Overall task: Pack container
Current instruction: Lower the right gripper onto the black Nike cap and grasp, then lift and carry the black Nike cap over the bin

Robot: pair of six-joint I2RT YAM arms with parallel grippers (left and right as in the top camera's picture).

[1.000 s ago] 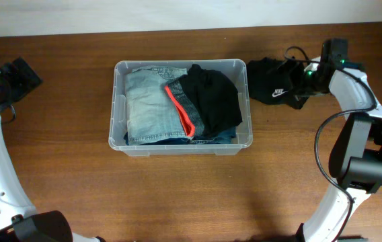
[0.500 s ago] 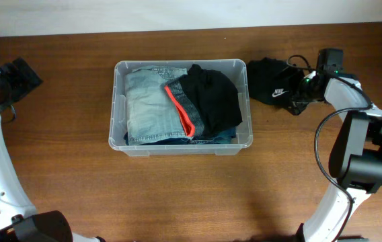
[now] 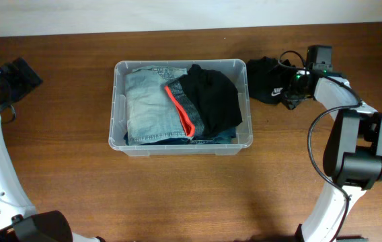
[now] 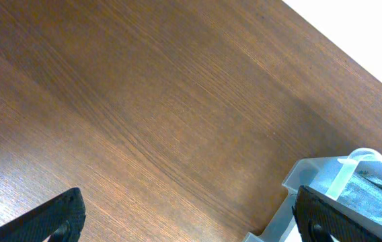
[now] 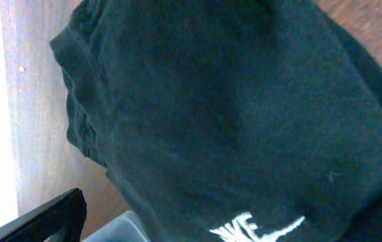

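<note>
Container (image 3: 115, 107) sits mid-bench (image 3: 177, 202), upright, no lid in view. It is already partly packed. Folded light jeans (image 3: 149, 101) fill its left half. A dark garment (image 3: 212, 94) with an orange trim strip lies on its right half, overlapping the jeans' edge. More blue denim peeks out low at the front wall. Contents look about level with the rim, though fill height is hard to judge from above.

Left to pack, judging by what's out: one black Nike garment (image 3: 266, 86) bunched on the bench just beside the container's right wall, near its far corner. It touches or nearly touches the rim; can't tell which. White logo (image 5: 245, 227) faces up. No other loose items in view.

Right pincer (image 3: 290, 93) is at the side of that garment away from the container, jaws wide. In the wrist view the cloth fills the frame and only one finger shows at the lower left. Nothing is gripped as far as shown.

Left pincer (image 4: 187, 225) is well away to the container's left, near the bench's far edge. Its jaws are wide and empty, over bare wood, with the container's corner just in its view.

Judgement: mostly done, one garment to go. That one needs grasping, lifting over the right wall and dropping on top of the dark garment.
</note>
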